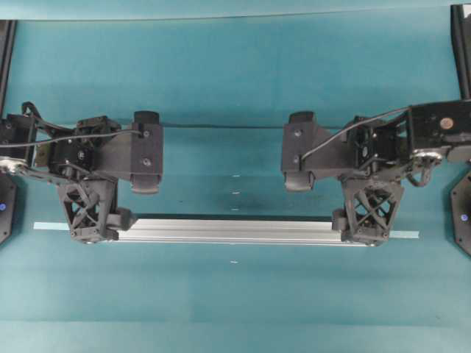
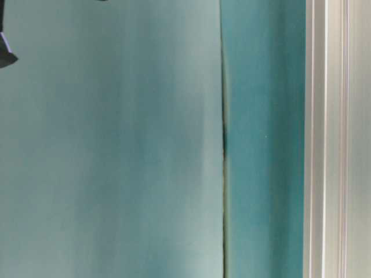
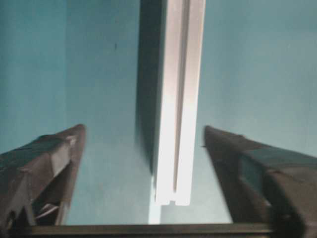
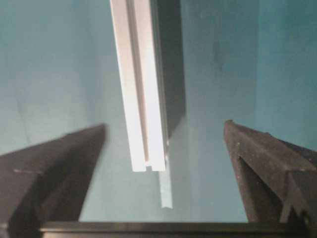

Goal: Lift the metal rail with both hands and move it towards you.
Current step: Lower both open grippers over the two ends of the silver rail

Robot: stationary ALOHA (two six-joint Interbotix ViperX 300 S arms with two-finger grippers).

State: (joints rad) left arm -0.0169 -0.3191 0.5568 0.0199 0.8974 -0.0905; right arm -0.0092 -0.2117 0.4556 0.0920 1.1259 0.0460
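The metal rail (image 1: 232,229) is a long silver grooved bar lying crosswise on the teal table, nearer the front edge. My left gripper (image 1: 94,228) straddles its left end and my right gripper (image 1: 372,226) straddles its right end. In the left wrist view the rail (image 3: 173,124) runs between the spread fingers of the left gripper (image 3: 144,130), with teal table showing on both sides of it. The right wrist view shows the same: the rail (image 4: 143,99) lies untouched between the wide-apart fingers of the right gripper (image 4: 164,126). Both grippers are open.
A thin pale-green tape strip (image 1: 51,226) sticks out from under the rail at both ends, seen also past the rail's end (image 4: 166,191). Black arm bases (image 1: 462,213) stand at the table's sides. A silver grooved strip (image 2: 336,139) fills the right edge of the table-level view.
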